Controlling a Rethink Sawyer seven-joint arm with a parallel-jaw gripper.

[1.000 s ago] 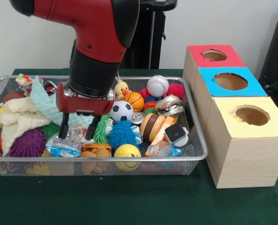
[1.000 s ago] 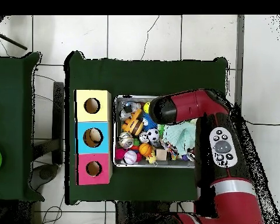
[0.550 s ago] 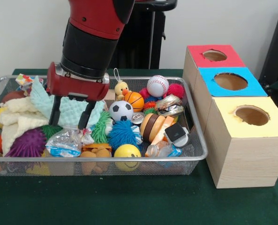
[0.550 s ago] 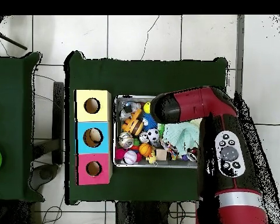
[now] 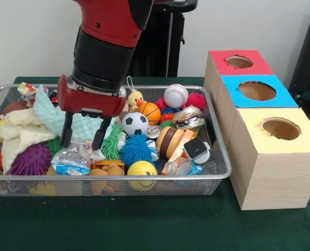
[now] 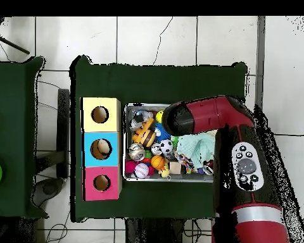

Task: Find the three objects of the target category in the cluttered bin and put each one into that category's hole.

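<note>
We hold our gripper [image 5: 82, 137] wide open and empty over the clear plastic bag, at 9 o'clock from the soccer ball [image 5: 135, 124]. We guess one thing sits in the blue hole [image 6: 101, 149] already, so more sorting is left in the bin [image 5: 217, 157].

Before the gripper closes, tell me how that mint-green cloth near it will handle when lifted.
The mint-green cloth lies crumpled over other items, so it will likely sag and drape, not hold shape. It looks thin and probably light. Its edge rests near the purple spiky ball, so it may snag or drag neighbours when the open gripper lifts.

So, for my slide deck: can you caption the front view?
Sawyer's open gripper hangs over a clear plastic bag in a cluttered wire bin, beside red, blue and yellow hole boxes.
</note>
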